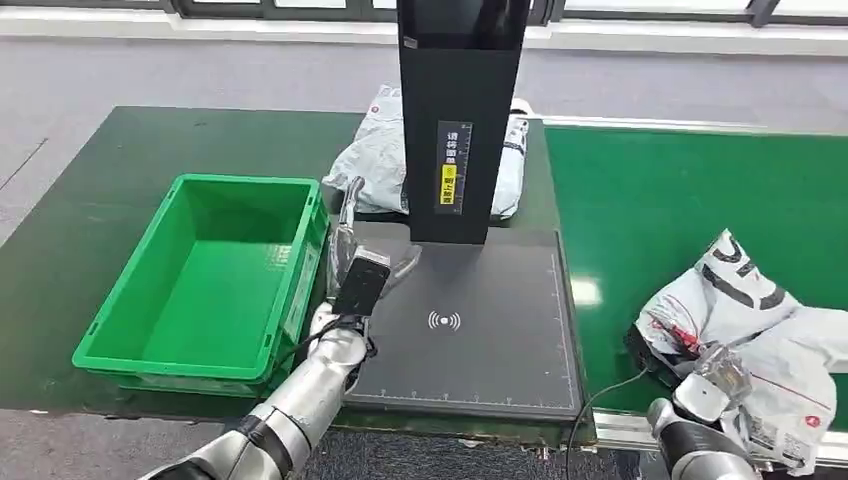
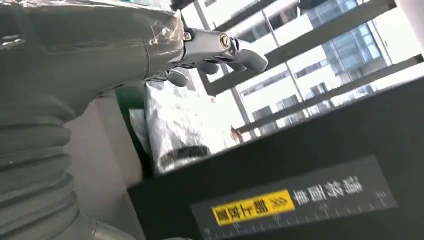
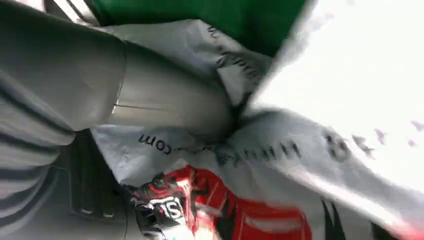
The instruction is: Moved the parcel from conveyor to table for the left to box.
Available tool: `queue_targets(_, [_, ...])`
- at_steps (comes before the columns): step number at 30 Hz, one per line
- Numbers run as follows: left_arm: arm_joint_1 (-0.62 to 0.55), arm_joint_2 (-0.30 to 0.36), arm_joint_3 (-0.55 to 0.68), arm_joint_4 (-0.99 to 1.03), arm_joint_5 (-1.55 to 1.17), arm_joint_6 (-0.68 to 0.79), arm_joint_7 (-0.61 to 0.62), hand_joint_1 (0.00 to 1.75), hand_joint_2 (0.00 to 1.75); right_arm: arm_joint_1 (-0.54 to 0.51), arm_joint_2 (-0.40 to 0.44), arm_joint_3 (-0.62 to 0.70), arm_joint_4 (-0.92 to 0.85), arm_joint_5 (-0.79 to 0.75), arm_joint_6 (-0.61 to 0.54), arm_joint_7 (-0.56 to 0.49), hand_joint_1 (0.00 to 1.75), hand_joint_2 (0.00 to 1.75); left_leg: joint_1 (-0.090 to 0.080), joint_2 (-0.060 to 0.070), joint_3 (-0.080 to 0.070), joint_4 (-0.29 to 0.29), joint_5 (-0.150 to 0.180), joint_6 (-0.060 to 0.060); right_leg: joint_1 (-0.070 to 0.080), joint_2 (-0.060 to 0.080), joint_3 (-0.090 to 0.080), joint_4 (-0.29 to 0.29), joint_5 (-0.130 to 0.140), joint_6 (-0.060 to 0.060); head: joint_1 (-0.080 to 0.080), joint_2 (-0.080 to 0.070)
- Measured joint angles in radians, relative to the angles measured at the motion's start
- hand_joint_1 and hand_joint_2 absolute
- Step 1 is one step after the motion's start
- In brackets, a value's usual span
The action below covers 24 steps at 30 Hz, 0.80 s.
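A crumpled white parcel (image 1: 760, 320) with black and red print lies on the bright green conveyor (image 1: 640, 190) at the right. My right hand (image 1: 712, 378) is dug into its near edge and grips it; in the right wrist view the thumb (image 3: 165, 100) is buried in the parcel's folds (image 3: 280, 150). My left hand (image 1: 350, 250) is raised between the green box (image 1: 250, 183) and the black scanner platform (image 1: 470, 330), fingers (image 2: 220, 47) apart and holding nothing. The box is empty.
A tall black scanner stand (image 1: 455, 120) rises from the platform in the middle of the dark green table (image 1: 90, 200). Behind it lies a second grey-white parcel (image 1: 375, 160), also seen past my left hand (image 2: 175, 125). A cable runs along the platform's near right corner.
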<state>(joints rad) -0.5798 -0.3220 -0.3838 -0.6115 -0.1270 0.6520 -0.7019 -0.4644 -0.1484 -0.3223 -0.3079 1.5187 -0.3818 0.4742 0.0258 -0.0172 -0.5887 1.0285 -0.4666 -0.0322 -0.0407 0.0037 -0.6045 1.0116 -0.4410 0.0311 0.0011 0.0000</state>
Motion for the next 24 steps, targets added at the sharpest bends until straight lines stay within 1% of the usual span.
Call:
queue_targets(9, [-0.013,0.011,0.021,0.031,-0.006,0.003,0.000,0.00,1.75,0.001,0.016,0.000,0.000,0.000,-0.012,-0.001,1.75,1.75,0.000,0.000,-0.001,0.000,0.000,0.000,0.000,0.000,0.000,0.000,0.000,0.000,0.000,0.000])
queue_targets(10, [-0.013,0.012,0.023,0.031,-0.008,0.005,0.000,0.00,1.75,0.001,0.016,0.000,0.000,-0.001,-0.038,-0.019,1.75,1.75,0.000,0.000,-0.001,0.000,0.000,0.000,0.000,0.000,0.000,0.000,0.000,0.000,0.000,0.000])
queue_targets(11, [-0.013,0.013,0.025,0.031,-0.010,0.010,0.000,0.00,1.75,0.001,0.019,0.000,0.000,-0.006,-0.084,-0.044,1.75,1.75,0.000,0.000,-0.002,0.000,0.000,0.000,0.000,0.000,0.000,0.000,0.000,0.000,0.000,0.000])
queue_targets(12, [-0.013,0.014,0.032,0.029,-0.013,0.014,0.000,0.00,1.75,0.003,0.027,-0.002,-0.005,-0.016,-0.161,-0.093,1.75,1.75,0.000,0.000,-0.002,0.000,0.000,0.000,0.000,0.000,-0.001,0.000,0.000,0.000,0.000,0.000])
queue_targets(14, [-0.013,0.018,0.047,0.027,-0.027,0.022,0.000,0.00,1.75,0.012,0.055,-0.008,-0.049,-0.078,-0.270,-0.238,1.75,1.75,0.000,0.001,-0.003,0.000,0.000,0.000,0.000,0.000,-0.002,0.001,0.000,0.000,0.000,0.000])
queue_targets(16, [-0.013,0.022,0.064,0.026,-0.055,0.024,0.000,0.00,1.75,0.032,0.103,-0.014,-0.170,-0.150,-0.309,-0.412,1.75,1.75,0.001,0.001,-0.002,-0.001,0.001,-0.001,0.000,0.001,-0.003,0.001,0.000,0.000,0.000,0.000])
queue_targets(18, [-0.013,0.025,0.080,0.022,-0.094,0.021,0.005,0.00,1.75,0.039,0.163,-0.014,-0.272,-0.191,-0.316,-0.522,1.75,1.75,0.001,0.001,-0.002,-0.002,0.002,-0.003,0.001,0.002,-0.004,0.001,0.000,0.000,0.000,0.000])
queue_targets(20, [-0.013,0.027,0.098,0.013,-0.131,0.010,0.008,0.00,1.75,0.060,0.223,0.012,-0.371,-0.232,-0.317,-0.573,1.75,1.75,0.001,0.000,-0.002,-0.003,0.003,-0.004,0.001,0.000,-0.003,0.001,0.000,-0.001,0.000,0.000])
queue_targets(22, [-0.013,0.031,0.116,0.010,-0.156,-0.003,0.011,0.00,1.75,0.091,0.272,0.079,-0.455,-0.262,-0.317,-0.581,1.75,1.75,0.002,0.000,-0.002,-0.004,0.004,-0.004,0.001,0.000,-0.004,0.002,0.000,-0.001,0.000,0.000])
queue_targets(24, [-0.014,0.034,0.127,0.010,-0.192,-0.009,0.021,0.00,1.75,0.121,0.306,0.173,-0.530,-0.307,-0.317,-0.584,1.75,1.75,0.002,0.000,-0.002,-0.004,0.004,-0.004,0.001,0.000,-0.004,0.002,0.000,-0.001,0.000,0.000])
